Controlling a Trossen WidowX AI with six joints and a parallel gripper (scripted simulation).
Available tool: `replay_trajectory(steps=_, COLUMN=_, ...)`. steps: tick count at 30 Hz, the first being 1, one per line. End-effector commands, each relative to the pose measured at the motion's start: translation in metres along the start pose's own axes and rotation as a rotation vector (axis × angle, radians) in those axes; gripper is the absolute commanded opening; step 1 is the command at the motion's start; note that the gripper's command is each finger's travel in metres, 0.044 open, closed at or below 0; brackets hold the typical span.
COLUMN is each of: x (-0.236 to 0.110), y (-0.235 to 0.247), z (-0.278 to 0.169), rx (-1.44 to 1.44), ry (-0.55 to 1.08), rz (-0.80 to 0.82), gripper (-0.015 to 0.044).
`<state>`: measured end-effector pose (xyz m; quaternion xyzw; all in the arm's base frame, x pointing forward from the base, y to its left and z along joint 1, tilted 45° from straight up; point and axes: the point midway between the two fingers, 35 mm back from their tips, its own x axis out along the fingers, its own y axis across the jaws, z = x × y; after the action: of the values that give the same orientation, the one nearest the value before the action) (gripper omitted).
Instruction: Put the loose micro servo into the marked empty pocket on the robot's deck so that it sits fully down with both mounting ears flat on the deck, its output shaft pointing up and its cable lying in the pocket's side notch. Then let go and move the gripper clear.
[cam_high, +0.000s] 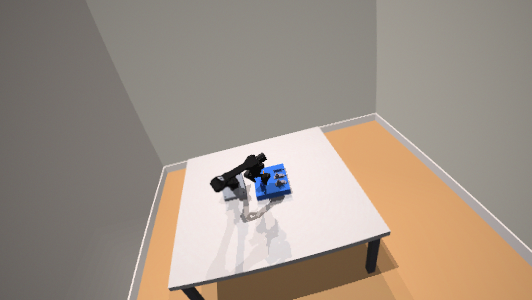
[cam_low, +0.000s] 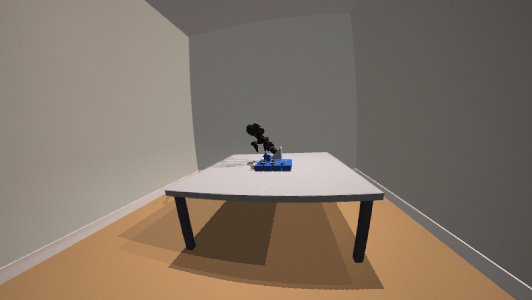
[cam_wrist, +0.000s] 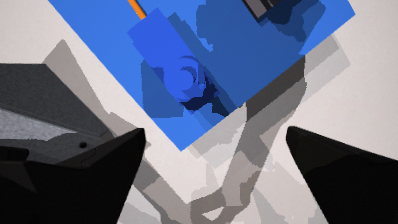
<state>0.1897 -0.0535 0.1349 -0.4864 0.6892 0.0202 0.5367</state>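
Observation:
The blue micro servo is on the blue deck, near one corner. In the wrist view its round output end faces the camera, and an orange cable leaves its far end. Whether it rests in any recess cannot be told. My gripper is open and empty, above the deck's corner, with the servo ahead of the fingertips in the wrist view. A dark slot shows at the deck's far side; it looks like the pocket, but its marking and notch are too small to see.
Small grey-brown parts stand on the deck beside the slot. A dark grey part shows at the top of the wrist view. The arm's grey base stands beside the deck on the white table. Arm shadows cross the deck.

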Motion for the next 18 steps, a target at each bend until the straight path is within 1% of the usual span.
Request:
replay_trajectory(steps=1, x=-0.002, y=0.005, z=0.016, rx=-0.142, ry=0.020, rz=0.023, gripper=0.0440)
replay_trajectory(steps=15, x=-0.001, y=0.031, z=0.058, rx=-0.575, ry=0.114, rz=0.087, gripper=0.0440)
replay_trajectory(steps=18, x=-0.001, y=0.034, z=0.062, rx=-0.617, ry=0.124, rz=0.093, gripper=0.0440)
